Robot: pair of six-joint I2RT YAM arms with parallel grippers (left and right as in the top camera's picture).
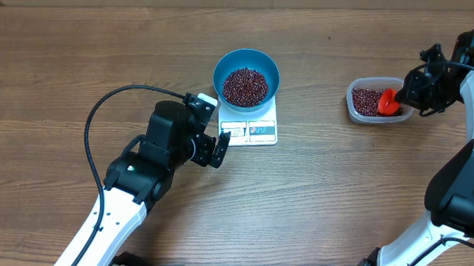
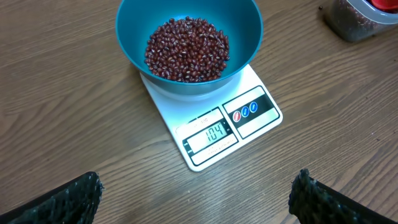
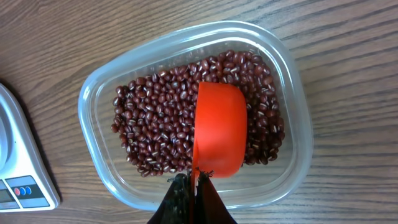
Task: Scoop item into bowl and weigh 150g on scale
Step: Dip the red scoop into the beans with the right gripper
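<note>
Reading the display (image 2: pixel 214 132) on the scale (image 2: pixel 255 109), I make out what looks like 104, so I judge the weighing about two-thirds done. The blue bowl (image 2: pixel 245 31) sits on the scale with a mound of beans (image 2: pixel 186 50) inside. My right gripper (image 3: pixel 194 177) pinches the handle of the orange scoop (image 3: pixel 219 130) over the beans in the clear tub (image 3: pixel 292 93). My left gripper (image 2: pixel 193 186) hangs spread wide before the scale, empty. More scooping is left.

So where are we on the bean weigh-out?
Done: blue bowl sits on the scale with beans in it; display reads 104, short of target. In hand: right gripper holds the orange scoop in the tub. Remaining: more scoops until 150.
</note>
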